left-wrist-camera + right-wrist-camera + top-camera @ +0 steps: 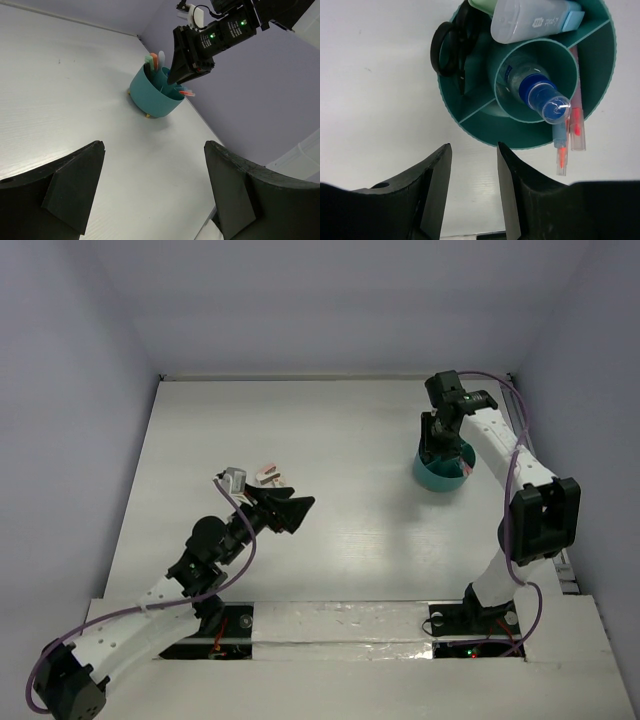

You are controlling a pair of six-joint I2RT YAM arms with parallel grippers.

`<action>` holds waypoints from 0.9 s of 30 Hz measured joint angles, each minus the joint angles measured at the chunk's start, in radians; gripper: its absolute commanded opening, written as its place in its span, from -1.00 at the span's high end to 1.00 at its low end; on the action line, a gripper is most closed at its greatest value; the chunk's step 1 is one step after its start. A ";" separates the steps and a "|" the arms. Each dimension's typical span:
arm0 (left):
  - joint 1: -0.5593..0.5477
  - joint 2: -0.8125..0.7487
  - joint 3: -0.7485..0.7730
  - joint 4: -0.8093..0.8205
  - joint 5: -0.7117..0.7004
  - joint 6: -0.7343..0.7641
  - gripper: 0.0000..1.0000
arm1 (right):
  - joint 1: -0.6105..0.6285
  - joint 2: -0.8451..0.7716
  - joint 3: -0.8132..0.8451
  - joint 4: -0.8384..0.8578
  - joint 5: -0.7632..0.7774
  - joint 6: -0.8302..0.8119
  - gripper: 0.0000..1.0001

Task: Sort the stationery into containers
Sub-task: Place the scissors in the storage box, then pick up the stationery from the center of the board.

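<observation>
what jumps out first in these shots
The teal cup at the table's far right grabs the eye. It is stuffed with black-handled scissors, a blue-collared clear bottle and orange-tipped pens, with the right claw open just above it. Left of centre, the left claw gapes beside small erasers.

White, faintly ribbed surface (330, 440), rectangular, enclosed on three sides by plain pale-lavender panels: back wall (340, 300), left wall (60, 440) and right wall (595, 360). Walls and surface meet in a thin dark seam. A glossy white strip (340, 622) runs along the near edge. Lighting is even and diffuse, and shadows are soft. In the left wrist view the walls read a deeper violet.
</observation>
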 measured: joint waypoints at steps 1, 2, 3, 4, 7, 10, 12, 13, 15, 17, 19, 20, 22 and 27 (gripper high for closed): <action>0.000 0.003 0.000 0.002 0.000 0.000 -0.56 | 0.000 0.000 0.003 0.003 0.002 0.000 0.04; 0.000 0.006 0.000 0.002 0.000 0.000 -0.56 | 0.000 0.000 0.005 0.006 0.003 0.000 0.04; 0.000 0.011 0.000 0.002 0.000 0.000 -0.56 | 0.000 0.000 0.007 0.010 0.003 0.000 0.04; 0.000 0.013 0.000 0.003 0.000 0.000 -0.56 | 0.000 -0.002 0.008 0.014 0.004 -0.001 0.04; 0.000 0.024 0.000 0.007 0.000 0.000 -0.56 | 0.000 -0.015 0.008 0.018 0.004 -0.002 0.08; 0.000 0.025 0.000 0.008 -0.004 0.000 -0.56 | 0.000 -0.050 0.008 0.024 -0.003 -0.005 0.63; 0.000 0.027 0.000 0.008 -0.009 0.001 -0.55 | 0.012 -0.087 0.006 0.043 -0.015 -0.007 1.00; 0.000 0.026 0.000 0.008 -0.014 0.001 -0.49 | 0.021 -0.106 0.005 0.056 -0.024 -0.003 1.00; 0.000 0.020 0.000 0.006 -0.033 0.003 -0.35 | 0.071 -0.146 0.005 0.097 -0.040 -0.001 1.00; 0.000 0.005 0.000 0.000 -0.063 0.008 0.03 | 0.156 -0.166 0.005 0.151 -0.058 -0.002 1.00; 0.000 -0.020 0.000 -0.014 -0.106 0.015 0.38 | 0.252 -0.159 -0.001 0.221 -0.083 -0.002 1.00; 0.000 -0.034 0.000 -0.023 -0.125 0.022 0.62 | 0.294 -0.145 -0.011 0.266 -0.097 -0.002 1.00; 0.000 -0.061 0.000 -0.047 -0.180 0.028 0.76 | 0.369 -0.100 -0.033 0.352 -0.139 0.003 1.00; 0.000 -0.153 0.000 -0.147 -0.340 0.027 0.86 | 0.448 0.043 -0.111 0.567 -0.235 0.050 1.00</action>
